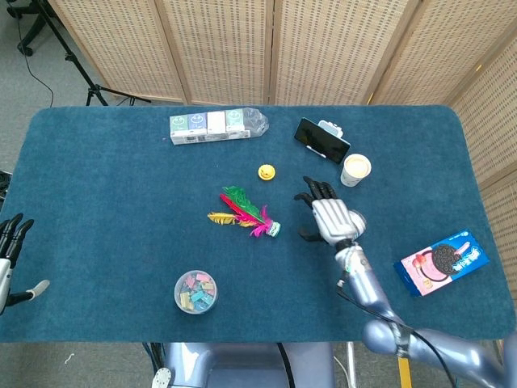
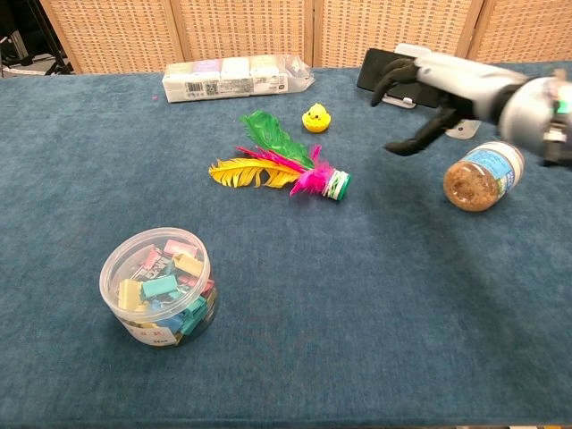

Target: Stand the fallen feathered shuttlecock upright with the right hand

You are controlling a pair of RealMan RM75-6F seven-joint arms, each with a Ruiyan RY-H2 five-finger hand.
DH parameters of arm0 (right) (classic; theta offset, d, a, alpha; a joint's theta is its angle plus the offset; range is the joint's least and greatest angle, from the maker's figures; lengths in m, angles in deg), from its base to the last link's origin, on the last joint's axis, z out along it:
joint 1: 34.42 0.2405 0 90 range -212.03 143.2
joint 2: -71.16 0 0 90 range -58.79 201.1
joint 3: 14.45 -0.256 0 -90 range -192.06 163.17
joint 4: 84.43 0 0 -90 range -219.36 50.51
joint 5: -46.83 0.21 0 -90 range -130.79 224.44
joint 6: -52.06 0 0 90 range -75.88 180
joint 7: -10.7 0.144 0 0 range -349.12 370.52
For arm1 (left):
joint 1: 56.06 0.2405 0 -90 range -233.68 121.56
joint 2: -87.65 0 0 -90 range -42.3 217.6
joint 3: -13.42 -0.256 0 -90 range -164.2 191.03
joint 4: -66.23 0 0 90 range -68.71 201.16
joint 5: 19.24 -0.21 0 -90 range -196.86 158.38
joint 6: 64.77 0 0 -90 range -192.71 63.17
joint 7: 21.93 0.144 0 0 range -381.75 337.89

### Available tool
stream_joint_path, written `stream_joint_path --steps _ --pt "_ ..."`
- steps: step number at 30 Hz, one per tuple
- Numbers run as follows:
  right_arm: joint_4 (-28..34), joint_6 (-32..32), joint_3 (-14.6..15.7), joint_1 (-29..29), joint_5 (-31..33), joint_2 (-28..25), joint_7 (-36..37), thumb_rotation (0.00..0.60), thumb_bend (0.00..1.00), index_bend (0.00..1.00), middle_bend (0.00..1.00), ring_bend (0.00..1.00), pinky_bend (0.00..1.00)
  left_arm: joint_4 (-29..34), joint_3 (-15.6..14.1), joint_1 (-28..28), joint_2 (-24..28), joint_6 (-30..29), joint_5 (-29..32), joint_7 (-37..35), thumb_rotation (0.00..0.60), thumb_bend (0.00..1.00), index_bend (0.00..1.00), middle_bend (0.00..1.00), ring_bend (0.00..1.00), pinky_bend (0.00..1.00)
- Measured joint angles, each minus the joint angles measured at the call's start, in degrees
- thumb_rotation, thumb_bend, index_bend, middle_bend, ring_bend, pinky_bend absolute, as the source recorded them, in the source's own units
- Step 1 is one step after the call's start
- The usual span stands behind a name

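The feathered shuttlecock [image 1: 246, 213] [image 2: 284, 164] lies on its side mid-table, green, yellow, red and pink feathers fanned to the left, its green-white base [image 2: 337, 185] pointing right. My right hand [image 1: 329, 217] [image 2: 435, 92] hovers above the table just right of the base, fingers spread and slightly curled, holding nothing. It is apart from the shuttlecock. My left hand [image 1: 8, 242] hangs off the table's left edge, fingers apart and empty.
A jar [image 2: 482, 175] lies under and right of my right hand. Behind it stand a paper cup [image 1: 355, 169] and a phone on a stand [image 1: 321, 139]. A yellow chick toy [image 2: 315, 117], a tissue pack [image 2: 234, 79], a tub of clips [image 2: 163, 287] and a cookie box [image 1: 441, 261] are also around.
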Motion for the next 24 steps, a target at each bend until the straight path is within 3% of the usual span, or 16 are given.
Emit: stream_joint_path --steps 10,17,24 --pt "-18.1 -4.4 -6.7 15.9 18.8 13.0 -7.8 0.600 0.39 0.30 0.00 0.00 0.00 -0.3 1.2 -1.8 -0.3 4.4 4.6 0.8 0.600 0.00 0.00 0.00 0.00 0.00" --pt "-22.3 -6.4 -9.4 21.6 26.1 15.9 -9.7 0.600 0.39 0.33 0.00 0.00 0.00 -0.4 1.8 -2.3 -0.4 5.7 6.4 1.4 0.600 0.00 0.00 0.00 0.00 0.00" --pt "-25.2 -8.0 -10.1 25.1 30.8 17.4 -10.4 0.600 0.39 0.34 0.00 0.00 0.00 -0.6 2.1 -2.6 -0.5 6.3 7.3 1.3 0.600 0.00 0.00 0.00 0.00 0.00"
